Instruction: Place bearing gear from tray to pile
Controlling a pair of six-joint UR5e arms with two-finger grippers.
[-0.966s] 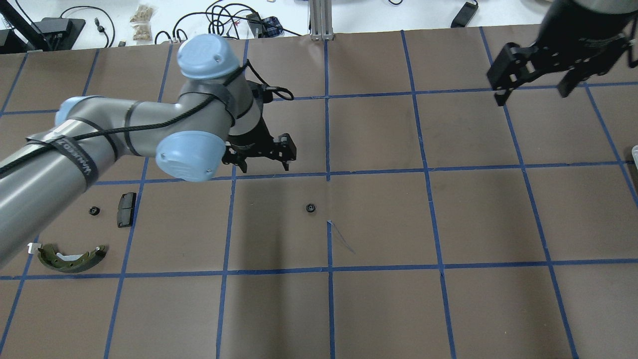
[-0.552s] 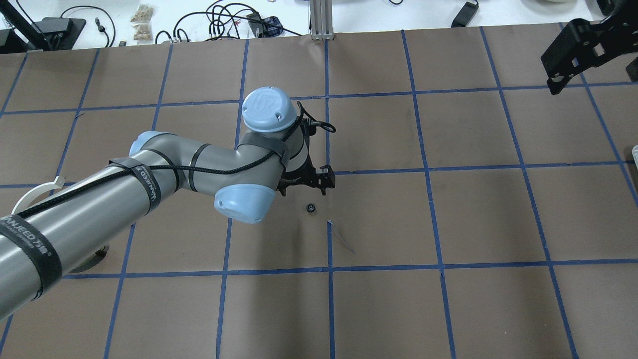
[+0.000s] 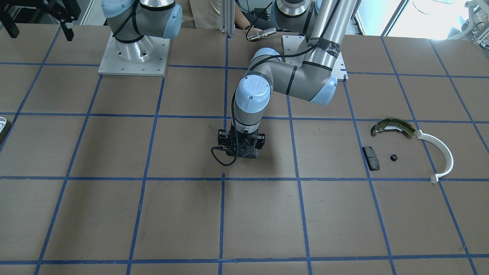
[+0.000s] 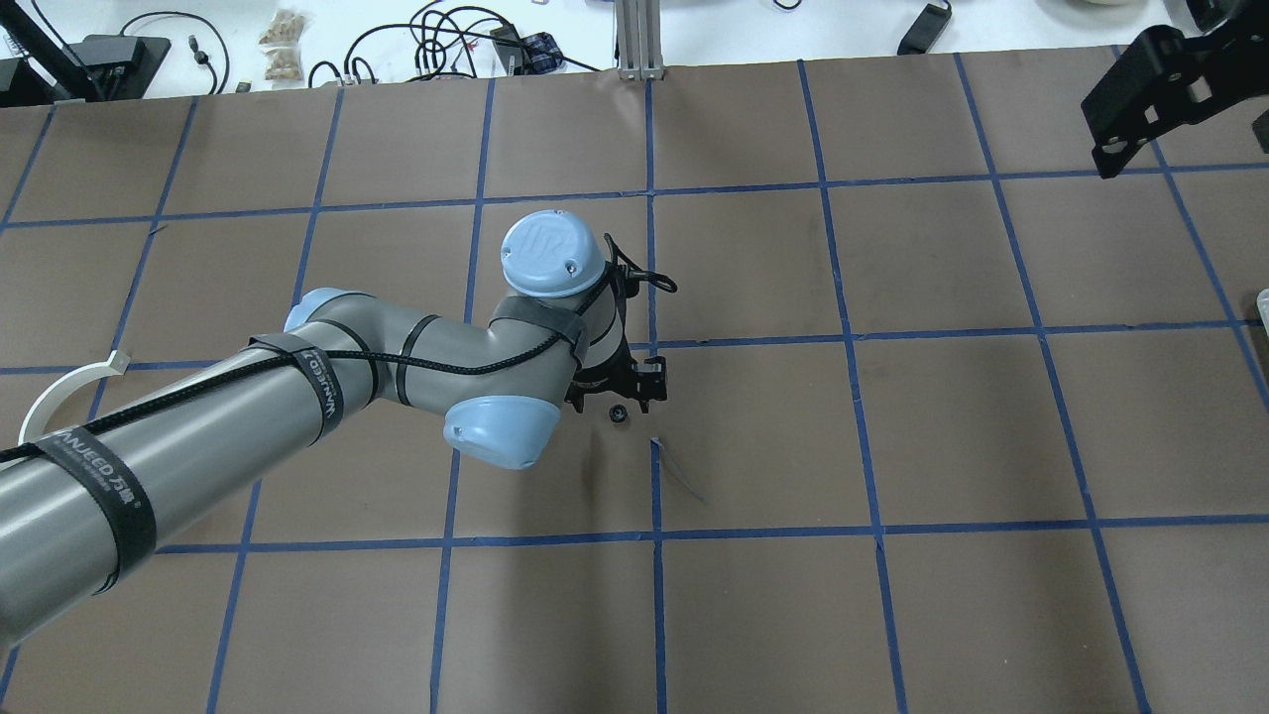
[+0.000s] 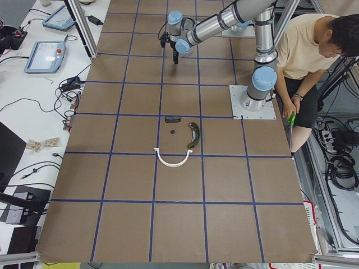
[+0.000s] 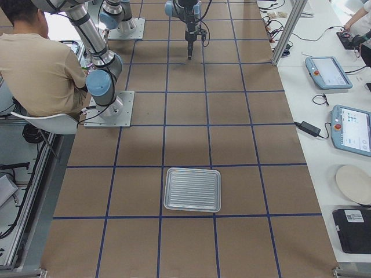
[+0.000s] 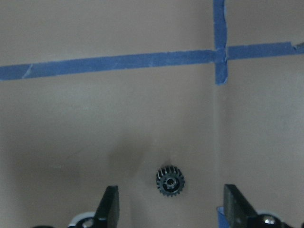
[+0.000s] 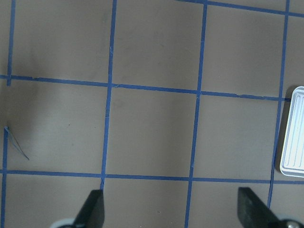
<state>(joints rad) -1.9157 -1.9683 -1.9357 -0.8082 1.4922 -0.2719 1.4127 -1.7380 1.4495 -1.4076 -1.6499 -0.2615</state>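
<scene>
Black left claw agape over bearing gear.

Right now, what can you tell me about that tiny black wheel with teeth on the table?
It is a small black gear, round, with short teeth all around its rim and a hole in the middle. It lies flat and alone on the brown table, near a crossing of blue tape. Nothing touches it but the table: the left pincer hangs open over it, one finger on each side.
</scene>
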